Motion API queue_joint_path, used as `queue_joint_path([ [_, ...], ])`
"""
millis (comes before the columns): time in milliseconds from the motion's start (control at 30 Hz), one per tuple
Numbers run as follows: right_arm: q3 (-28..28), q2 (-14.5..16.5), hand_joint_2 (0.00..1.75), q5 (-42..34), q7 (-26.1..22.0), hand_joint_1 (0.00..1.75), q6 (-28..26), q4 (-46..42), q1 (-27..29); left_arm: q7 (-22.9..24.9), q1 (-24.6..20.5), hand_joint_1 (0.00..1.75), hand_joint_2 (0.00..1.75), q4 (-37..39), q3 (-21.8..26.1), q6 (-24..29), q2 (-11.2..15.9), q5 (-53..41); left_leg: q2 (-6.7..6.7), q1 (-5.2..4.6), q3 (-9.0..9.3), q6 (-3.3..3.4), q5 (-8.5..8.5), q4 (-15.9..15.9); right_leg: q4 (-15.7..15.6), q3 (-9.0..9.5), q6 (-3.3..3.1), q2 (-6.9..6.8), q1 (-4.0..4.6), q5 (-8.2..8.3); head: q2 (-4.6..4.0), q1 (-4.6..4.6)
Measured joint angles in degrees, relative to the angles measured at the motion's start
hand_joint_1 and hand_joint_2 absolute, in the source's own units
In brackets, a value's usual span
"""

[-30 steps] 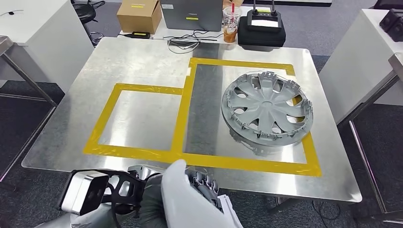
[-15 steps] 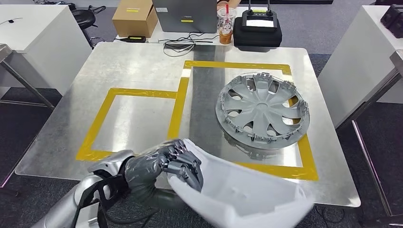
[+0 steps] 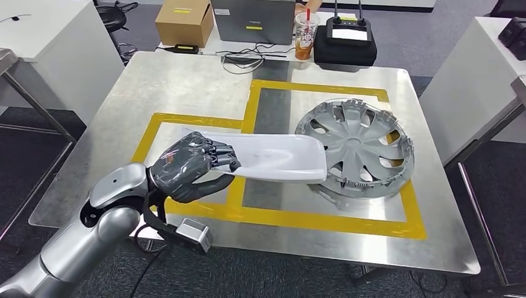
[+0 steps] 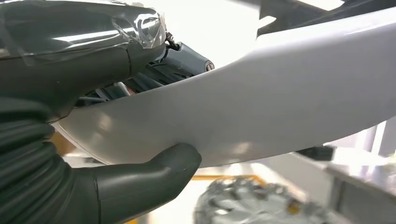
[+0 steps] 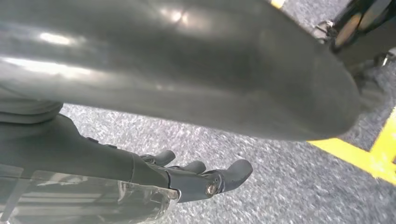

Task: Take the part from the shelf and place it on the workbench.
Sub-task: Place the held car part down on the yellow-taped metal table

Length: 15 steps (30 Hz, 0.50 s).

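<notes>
The part point(image 3: 279, 158) is a long, curved white plastic panel, held level just above the workbench point(image 3: 186, 81). My left hand point(image 3: 186, 164) grips its left end, fingers on top and thumb point(image 4: 154, 172) underneath. The panel point(image 4: 280, 88) reaches from the left yellow-taped square across the tape line to the edge of the grey hubcap point(image 3: 356, 146). Whether it touches the steel top I cannot tell. My right hand point(image 5: 187, 177) hangs over grey carpet with its fingers loosely extended and nothing in them.
The hubcap lies inside the right yellow-taped rectangle. Behind the workbench stand a cardboard box point(image 3: 183, 22), a laptop point(image 3: 253, 18), a drink cup point(image 3: 304, 34) and a black case point(image 3: 345, 43). White tables point(image 3: 37, 43) flank both sides.
My left hand has carried the white panel down from above the near table edge and forward over the left taped square. The panel now lies level, pointing right toward the hubcap.
</notes>
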Motion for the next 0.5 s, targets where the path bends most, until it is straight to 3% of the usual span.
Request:
queue_joint_path([
  [67,0.0,0.1,0.0,0.0,0.0,0.0,0.1,-0.3,0.1,0.8,0.1,1.75,1.75,1.9,0.0,-0.1,0.1,-0.7,-0.03,-0.38,-0.06,0.11,-0.08,0.1,5.6,-3.06,-0.01,0.0,0.08,-1.66,0.01,0.11],
  [100,0.0,0.1,0.0,0.0,0.0,0.0,0.1,-0.4,0.2,1.3,0.1,1.75,1.75,2.7,0.0,-0.2,0.1,-1.2,-0.07,-0.52,-0.06,0.16,-0.15,0.1,5.6,-3.2,0.24,0.0,0.11,-1.24,0.01,0.1],
  [167,0.1,0.1,0.0,0.0,0.0,0.0,0.2,-0.5,0.3,3.0,0.1,1.75,1.75,4.5,0.0,-0.7,0.2,-3.2,-0.18,-0.64,-0.03,0.08,-0.47,0.5,-1.2,-0.12,0.93,-0.01,0.18,1.8,0.01,0.12],
  [233,0.2,0.1,0.0,0.2,-0.1,0.0,0.2,-0.8,0.3,4.8,0.1,1.75,1.75,7.4,0.2,-1.1,0.2,-5.6,-0.24,-0.88,-0.13,-0.34,-1.01,1.1,-8.2,3.4,0.77,0.01,0.43,4.37,0.01,0.09],
  [267,0.3,0.1,0.0,0.2,-0.2,0.0,0.2,-0.8,0.2,5.5,0.2,1.75,1.75,9.3,0.5,-1.2,0.2,-6.8,-0.22,-0.98,-0.21,-0.55,-1.21,1.3,-9.7,4.17,0.43,0.04,0.57,4.86,0.01,0.05],
  [400,0.7,0.1,0.0,0.5,-0.2,0.0,0.3,-0.9,-0.1,7.1,0.5,1.75,1.75,18.0,2.3,0.1,0.0,-11.2,-0.07,-0.74,-0.76,-1.51,-2.13,2.3,-10.1,4.33,-0.66,0.21,0.44,5.04,0.01,-0.06],
  [433,0.8,0.1,0.0,0.6,-0.2,0.0,0.3,-0.9,-0.2,7.7,0.4,1.75,1.75,20.4,3.0,0.4,0.0,-12.1,-0.07,-0.56,-1.59,-1.95,-3.19,4.1,-10.2,4.42,-0.9,0.23,0.24,5.06,0.01,-0.14],
  [500,1.0,0.2,0.0,0.9,-0.1,0.0,0.4,-0.9,-0.4,9.3,0.2,1.75,1.75,25.2,4.6,1.0,-0.1,-13.9,-0.06,-0.01,-4.97,-2.87,-6.49,10.9,-10.2,4.47,-1.19,0.3,0.17,5.03,0.01,-0.34],
])
